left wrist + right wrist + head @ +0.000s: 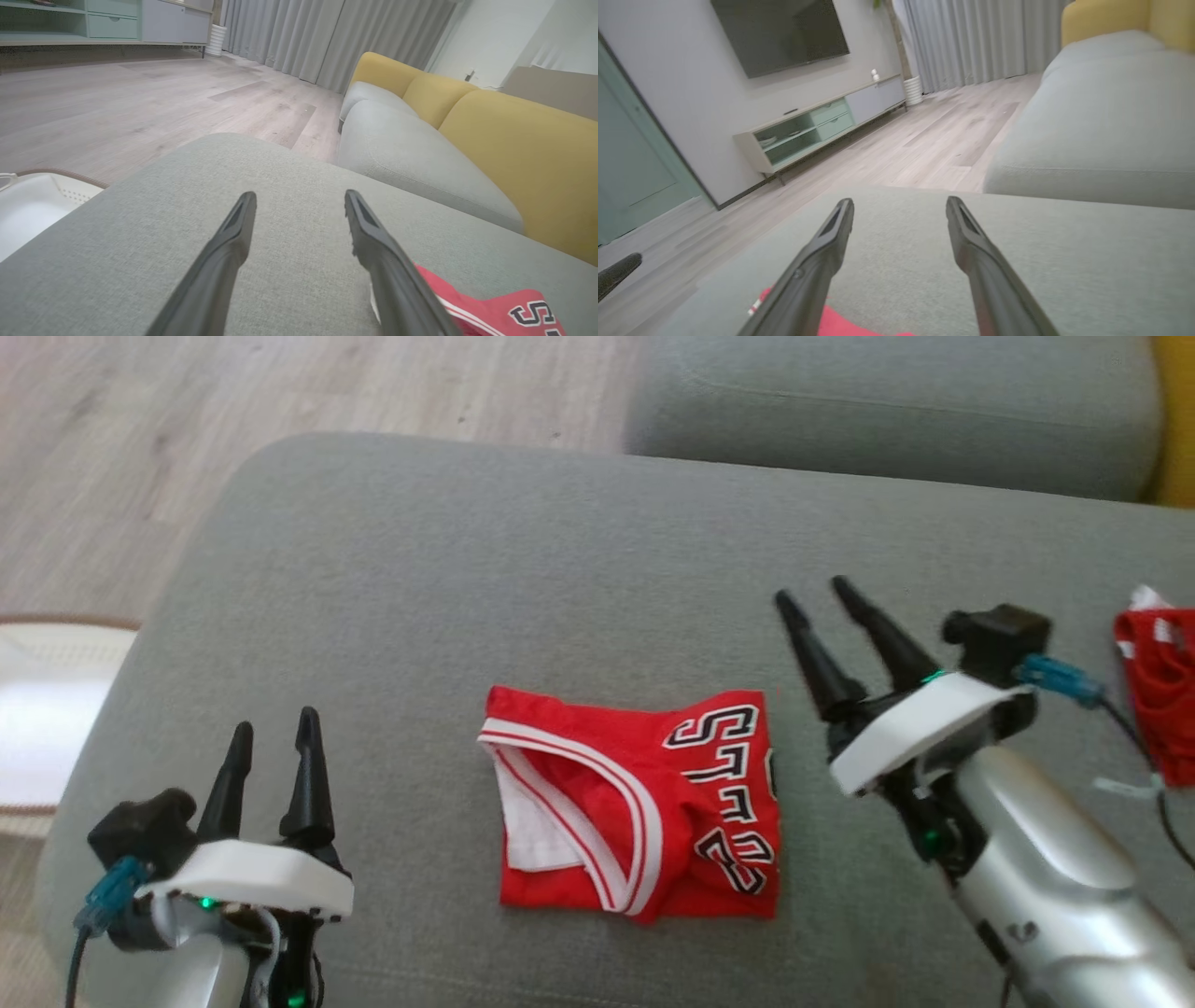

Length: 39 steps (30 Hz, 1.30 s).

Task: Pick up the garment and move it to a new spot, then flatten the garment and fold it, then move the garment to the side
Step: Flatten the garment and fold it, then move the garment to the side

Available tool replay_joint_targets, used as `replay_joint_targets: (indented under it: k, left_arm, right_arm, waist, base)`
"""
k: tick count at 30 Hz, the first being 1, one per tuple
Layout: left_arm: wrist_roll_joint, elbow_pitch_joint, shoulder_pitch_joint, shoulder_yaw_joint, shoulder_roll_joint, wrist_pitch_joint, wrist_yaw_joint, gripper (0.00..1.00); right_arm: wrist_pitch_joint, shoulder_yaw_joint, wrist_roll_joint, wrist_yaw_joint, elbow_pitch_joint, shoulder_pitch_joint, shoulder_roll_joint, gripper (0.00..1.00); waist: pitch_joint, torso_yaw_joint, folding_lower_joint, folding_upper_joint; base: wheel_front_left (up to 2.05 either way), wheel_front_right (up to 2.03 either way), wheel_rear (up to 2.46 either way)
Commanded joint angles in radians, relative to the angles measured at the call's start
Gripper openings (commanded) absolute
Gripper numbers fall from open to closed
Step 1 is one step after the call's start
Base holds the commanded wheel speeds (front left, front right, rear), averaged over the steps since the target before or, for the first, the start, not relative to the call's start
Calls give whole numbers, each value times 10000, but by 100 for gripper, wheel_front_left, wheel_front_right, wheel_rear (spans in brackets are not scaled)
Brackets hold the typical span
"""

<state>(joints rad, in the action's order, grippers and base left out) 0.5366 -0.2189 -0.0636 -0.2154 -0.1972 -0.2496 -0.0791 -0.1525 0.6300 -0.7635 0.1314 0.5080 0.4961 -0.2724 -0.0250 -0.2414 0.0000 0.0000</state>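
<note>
We see the red garment (644, 803) lying folded into a rough rectangle near the middle of the grey cushion (420, 569). Its white-trimmed neckline is turned toward our left and its black-and-white lettering runs along its right side. Our left gripper (275, 723) is at the lower left, well apart from the garment. Its jaws are parted with bare cushion showing between them, and they have hold of nothing. In the left wrist view a corner of the garment shows low down, just beside the right-hand finger. Our right gripper (812, 593) is near the garment's upper right corner, its fingers slanting up and to the left. Its jaws are likewise spread and empty, and in the right wrist view a strip of red fabric shows low between the fingers. Neither gripper touches the cushion. A second red cloth (1158, 691) lies crumpled at the cushion's right edge, beyond our right arm and well apart from the garment. A white basket (47, 719) stands on the wood floor (187, 411) just beside the cushion's left end. Behind the cushion is another grey seat (887, 411) with a yellow backrest (514, 154).
</note>
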Motion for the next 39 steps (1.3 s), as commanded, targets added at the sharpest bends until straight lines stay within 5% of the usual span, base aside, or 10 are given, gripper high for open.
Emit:
replay_joint_targets:
  k: [1, 18, 32, 39]
  left_arm:
    - [-129, 385, -235, 442, -83, -122, -36, 100]
    - [-286, 563, 41, 657, -68, -122, 29, 100]
    - [-377, 453, -254, 465, 68, -122, 234, 100]
    - [-424, 325, -393, 423, 147, -122, 334, 100]
  right_arm:
    - [-190, -184, 180, -7, -410, -67, -94, 100]
    - [804, -1902, 1315, -7, -819, -1865, 203, 100]
    - [5278, -905, -271, -7, 205, -1369, 554, 100]
    - [6149, -876, -654, -7, 718, -1087, 692, 100]
  waist:
    - [78, 238, 0, 0]
    - [294, 933, 0, 0]
    - [-124, 115, 0, 0]
    - [-321, -300, 0, 0]
  base:
    - [0, 0, 0]
    - [0, 0, 0]
    - [0, 0, 0]
    - [0, 0, 0]
